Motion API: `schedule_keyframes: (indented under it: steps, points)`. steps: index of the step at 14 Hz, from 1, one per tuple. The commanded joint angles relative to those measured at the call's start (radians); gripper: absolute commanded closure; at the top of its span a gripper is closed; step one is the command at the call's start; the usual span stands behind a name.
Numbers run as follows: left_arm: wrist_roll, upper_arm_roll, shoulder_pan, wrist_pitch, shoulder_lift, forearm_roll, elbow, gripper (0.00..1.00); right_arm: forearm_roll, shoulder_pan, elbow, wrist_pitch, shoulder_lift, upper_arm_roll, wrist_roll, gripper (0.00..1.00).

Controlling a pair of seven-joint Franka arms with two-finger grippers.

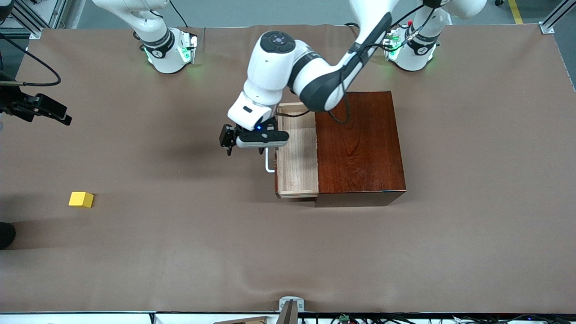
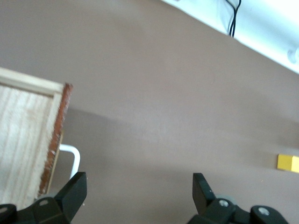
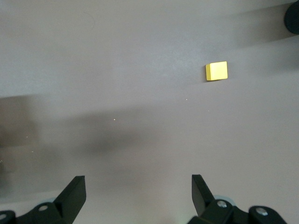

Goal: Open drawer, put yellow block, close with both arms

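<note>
The drawer (image 1: 297,153) stands pulled out of the dark reddish-brown box (image 1: 360,144), and its pale-wood tray (image 2: 23,140) has nothing in it. My left gripper (image 1: 245,150) (image 2: 138,182) hovers open just in front of the white handle (image 1: 269,164) (image 2: 72,156), holding nothing and apart from it. The yellow block (image 1: 81,199) (image 2: 287,163) (image 3: 217,71) lies on the table toward the right arm's end. My right gripper (image 1: 63,118) (image 3: 138,182) is open above the bare table at that same end, with nothing between its fingers.
A brown cloth (image 1: 180,247) covers the whole table. A dark round object (image 1: 5,235) (image 3: 292,17) sits at the table's edge, nearer the front camera than the block. A black cable (image 1: 40,67) loops above the right gripper.
</note>
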Motion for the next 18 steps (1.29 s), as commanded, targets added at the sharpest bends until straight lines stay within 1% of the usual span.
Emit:
schedule_keyframes:
  steps: [1,7,10,12,13,15,17,18]
  points:
    - [-0.026,-0.002,0.039,0.001,-0.043,-0.017,-0.009,0.0,0.005,-0.007,0.008,-0.002,0.003,0.0,0.001,0.0]
    - [-0.092,-0.001,0.171,0.009,-0.144,-0.029,-0.01,0.0,0.008,-0.004,0.011,0.0,0.001,-0.002,0.002,0.0]
    - [-0.098,0.001,0.266,0.009,-0.228,-0.118,-0.012,0.0,0.005,-0.01,0.011,0.004,0.004,-0.002,-0.013,0.0]
    - [-0.098,0.001,0.326,0.007,-0.265,-0.165,-0.012,0.0,-0.025,-0.015,0.009,0.02,0.015,-0.003,-0.044,0.0]
    - [-0.098,0.001,0.347,0.007,-0.277,-0.179,-0.013,0.0,-0.044,-0.027,0.009,0.026,0.021,-0.003,-0.07,0.0]
    - [-0.098,0.002,0.399,-0.002,-0.306,-0.187,-0.022,0.0,-0.044,-0.082,0.011,0.061,0.044,-0.002,-0.122,0.0]
    - [-0.086,-0.004,0.461,-0.052,-0.329,-0.242,-0.041,0.0,-0.032,-0.15,0.014,0.118,0.089,-0.003,-0.24,0.0]
    - [-0.078,-0.004,0.47,-0.077,-0.336,-0.247,-0.038,0.0,-0.033,-0.179,0.022,0.132,0.115,-0.002,-0.283,0.0]
